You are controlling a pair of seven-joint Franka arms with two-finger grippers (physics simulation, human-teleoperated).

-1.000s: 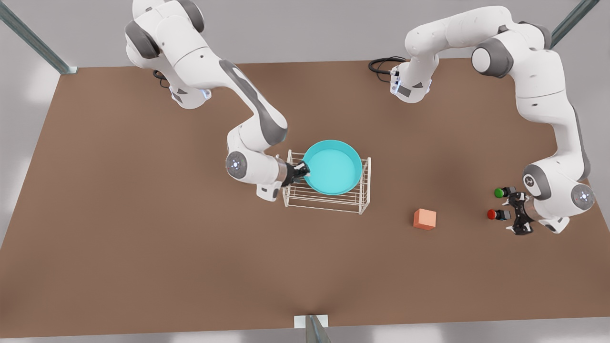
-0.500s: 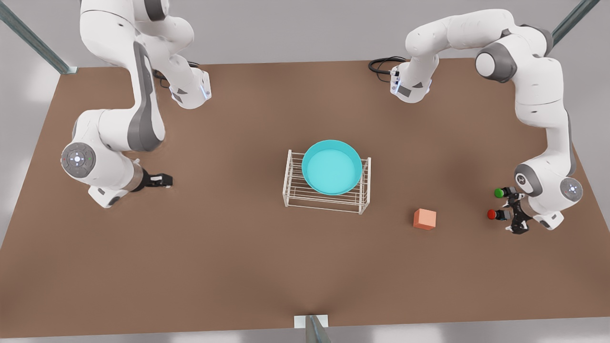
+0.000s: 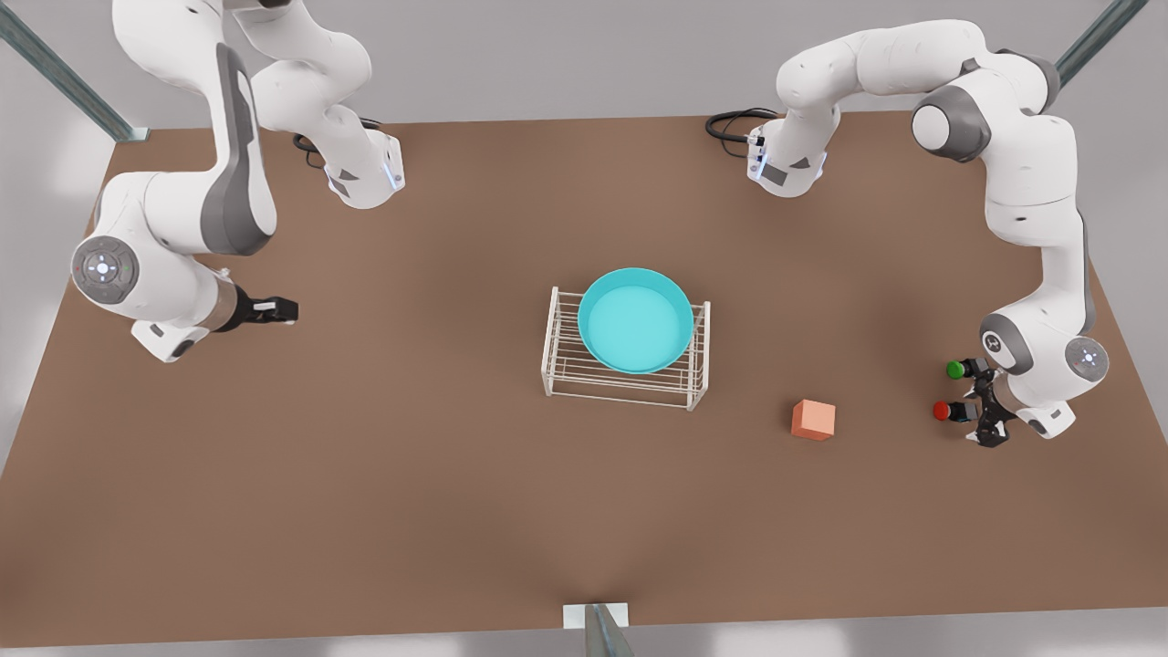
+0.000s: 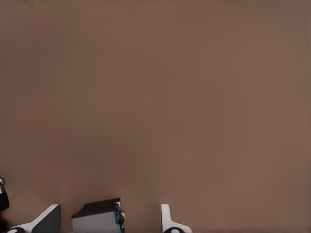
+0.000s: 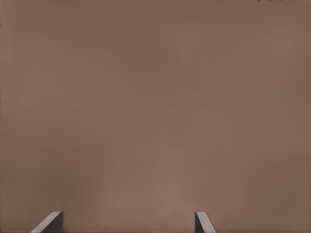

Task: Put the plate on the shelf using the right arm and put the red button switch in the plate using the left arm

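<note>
Though the plate [image 3: 635, 319] sits on the shelf [image 3: 626, 383] and our right hand [image 3: 274, 311] waits released, our left hand [image 3: 984, 415], spread around the red switch [image 3: 949, 411] on the desk [image 3: 456, 474], could nudge the green one [image 3: 960, 369]

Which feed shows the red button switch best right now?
The front view: the red button switch lies on the table beside the left gripper, red cap visible. The left wrist view catches its dark body between the open fingers; the right wrist view sees bare table.
</note>
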